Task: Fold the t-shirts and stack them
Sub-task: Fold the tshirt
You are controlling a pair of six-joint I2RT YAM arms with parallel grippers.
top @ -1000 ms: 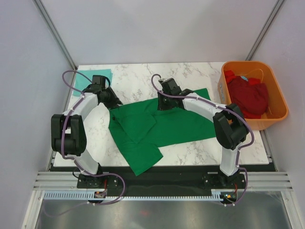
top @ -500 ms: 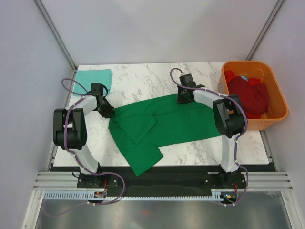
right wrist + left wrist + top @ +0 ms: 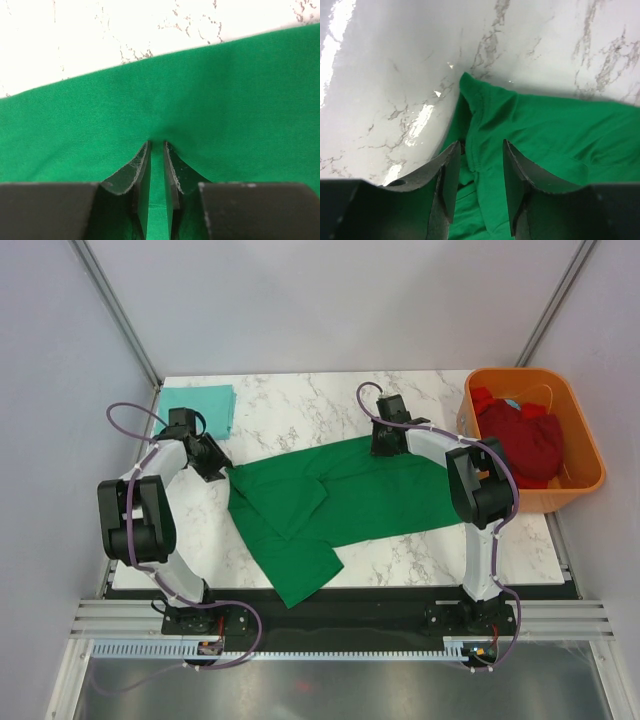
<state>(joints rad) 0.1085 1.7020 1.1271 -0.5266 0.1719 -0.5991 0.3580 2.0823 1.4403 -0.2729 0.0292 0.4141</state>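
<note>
Centrally, the dark green t-shirt lies spread on the desk. Your left gripper has jaws parted near its bunched left corner. Your right gripper has jaws clenched on its far edge. The pale teal t-shirt lies far-left.

White, grey-veined marble-pattern table top, one, with a bright glare patch. Plain pale grey panel walls. Slanted metal corner posts, two. Ribbed aluminium rail along near edge.
</note>
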